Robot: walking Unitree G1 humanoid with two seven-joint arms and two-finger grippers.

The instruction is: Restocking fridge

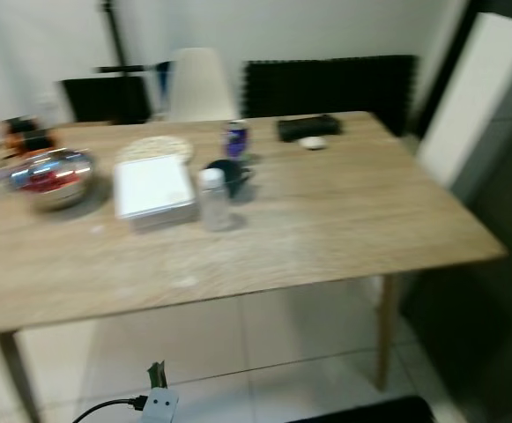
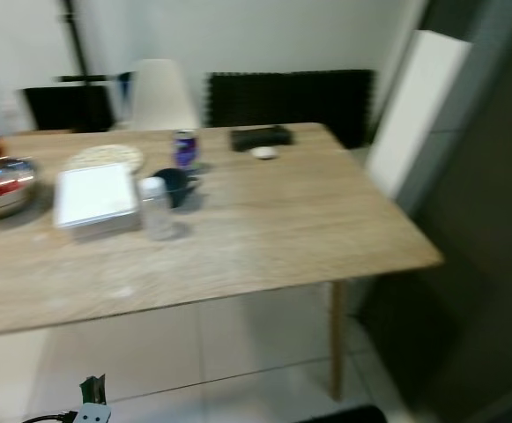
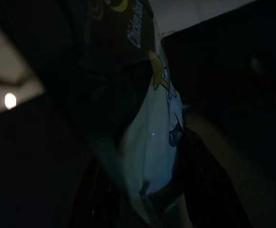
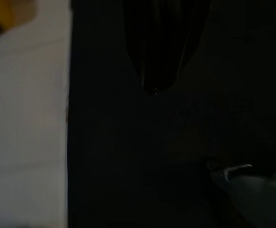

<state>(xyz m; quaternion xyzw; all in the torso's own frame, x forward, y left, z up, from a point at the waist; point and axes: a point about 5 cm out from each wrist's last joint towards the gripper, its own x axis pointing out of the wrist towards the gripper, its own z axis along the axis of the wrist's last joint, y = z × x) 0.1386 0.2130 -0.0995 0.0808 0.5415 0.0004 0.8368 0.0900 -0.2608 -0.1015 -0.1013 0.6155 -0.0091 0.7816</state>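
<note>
White plug (image 1: 159, 403) with black cable in front of floor tiles, nearest camera. Wooden table (image 1: 344, 220) beyond: clear bottle (image 1: 213, 199) beside white box (image 1: 153, 187), blue can (image 1: 236, 138) behind, metal bowl (image 1: 51, 177) far left. Left wrist view dark: printed packet (image 3: 149, 137), maybe chicken pack, seemingly held by left gripper; grip state unclear. Right gripper: cannot tell.

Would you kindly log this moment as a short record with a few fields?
surface: wooden table
left end: metal bowl with red contents
middle: white box, clear bottle, dark cup, blue can
far edge: black case, small white item
behind: white chair
left gripper: holds a printed packet, view dark
image quality: blurred
</note>
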